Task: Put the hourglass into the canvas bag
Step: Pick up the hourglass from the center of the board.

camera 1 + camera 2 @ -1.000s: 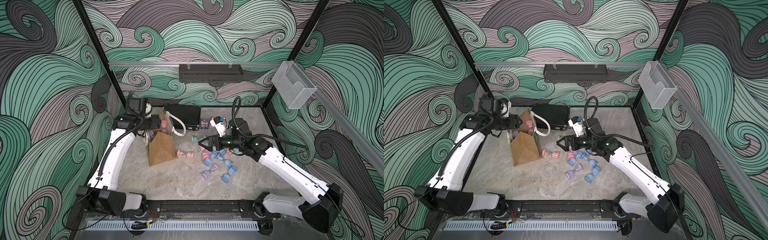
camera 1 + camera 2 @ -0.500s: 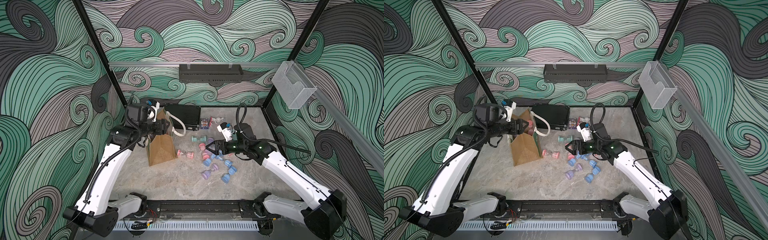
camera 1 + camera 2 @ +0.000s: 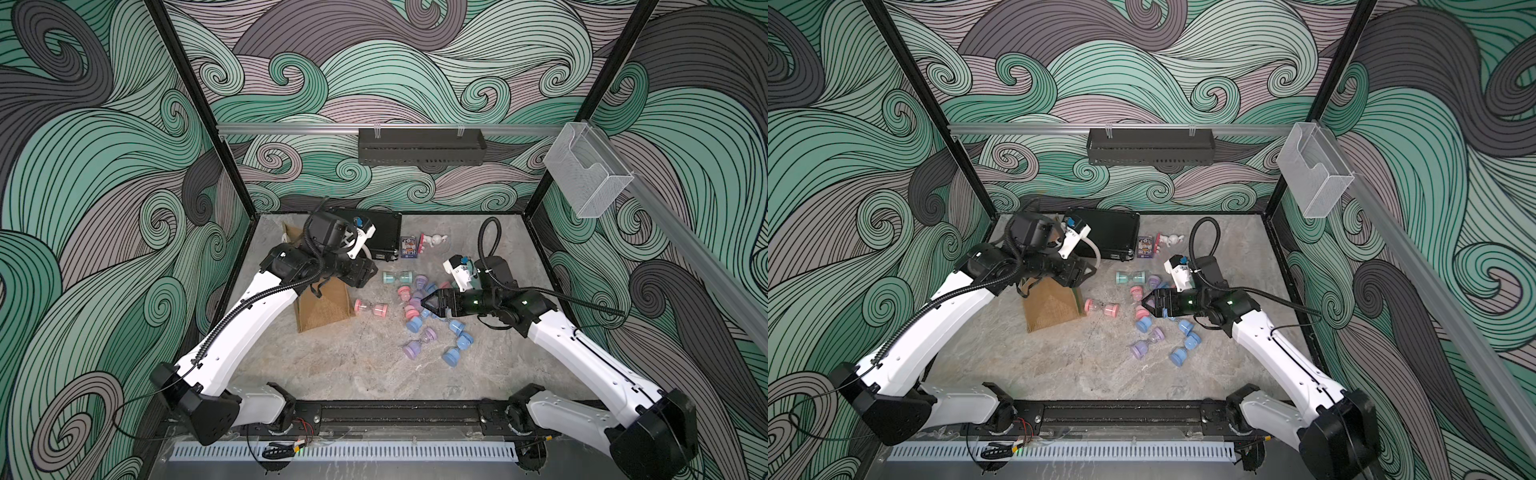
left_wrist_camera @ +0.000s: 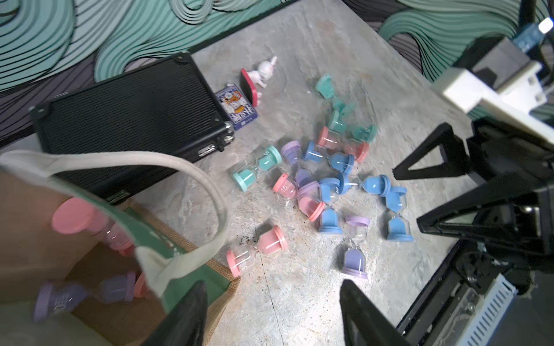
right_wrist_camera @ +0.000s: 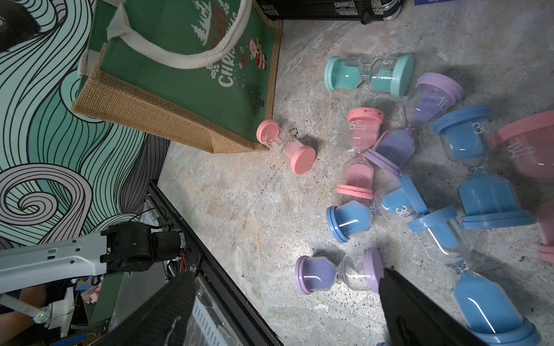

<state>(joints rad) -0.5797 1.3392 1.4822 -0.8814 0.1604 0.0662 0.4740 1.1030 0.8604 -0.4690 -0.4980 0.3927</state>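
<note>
The canvas bag (image 3: 322, 309) (image 3: 1050, 309) (image 5: 192, 69) stands upright at the left, tan with green panels and cream handles. Inside the canvas bag (image 4: 192, 269) lie a pink hourglass (image 4: 78, 218) and a purple one (image 4: 87, 295). Another pink hourglass (image 3: 371, 308) (image 3: 1101, 308) (image 4: 256, 250) (image 5: 286, 146) lies on the table against the bag's corner. Several more hourglasses (image 3: 419, 307) (image 5: 389, 167) lie in a loose pile to its right. My left gripper (image 3: 365, 272) (image 4: 272, 299) hovers open and empty over the bag's right edge. My right gripper (image 3: 426, 304) (image 5: 287, 278) is open and empty, well above the pile.
A flat black case (image 3: 382, 232) (image 4: 132, 113) lies behind the bag. A small card box (image 3: 408, 246) and a white rabbit figure (image 3: 434, 240) sit at the back. A black basket (image 3: 419, 145) and a clear holder (image 3: 586, 174) hang on the walls.
My left arm has swung from the bag's far left across its mouth to the bag's right edge. My right gripper has shifted slightly nearer and rightwards over the pile.
</note>
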